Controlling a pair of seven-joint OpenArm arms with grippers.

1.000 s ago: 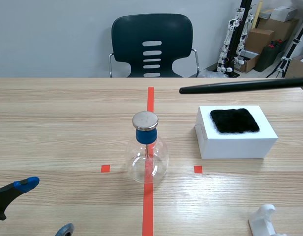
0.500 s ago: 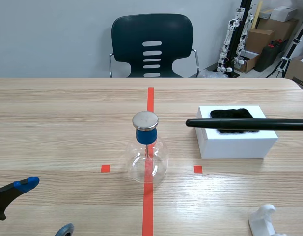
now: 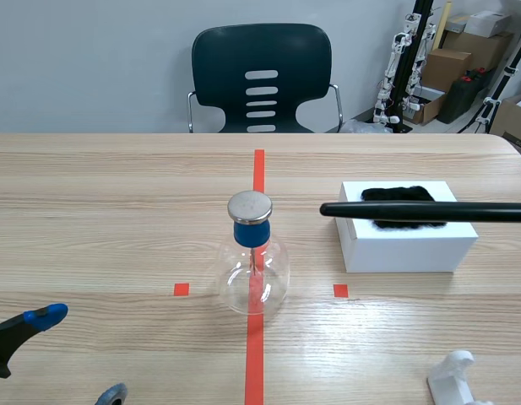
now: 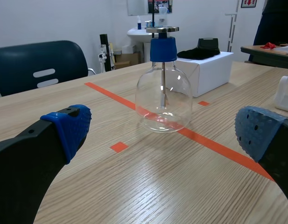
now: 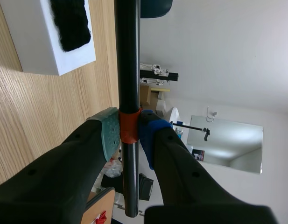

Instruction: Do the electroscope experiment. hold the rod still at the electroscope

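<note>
Holding rod (image 3: pixel 420 211) clamped in right end effector (image 5: pixel 129 135), level w/ electroscope (image 3: pixel 253 257) cap, near its right, not touching. Dropped from higher 1 s ago, steady since, so hold prob. underway. Keeping left end effector (image 4: pixel 165 130) wide, robot-side of electroscope.

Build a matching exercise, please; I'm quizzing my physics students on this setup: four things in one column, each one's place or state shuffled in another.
1. black rod
2. electroscope flask
3. black cloth
4. left gripper

A. lying on the white box
B. open, low near the table
C. standing on the red tape line
D. clamped in the right gripper

Pairs: 1-D, 2-C, 3-A, 4-B.
</note>
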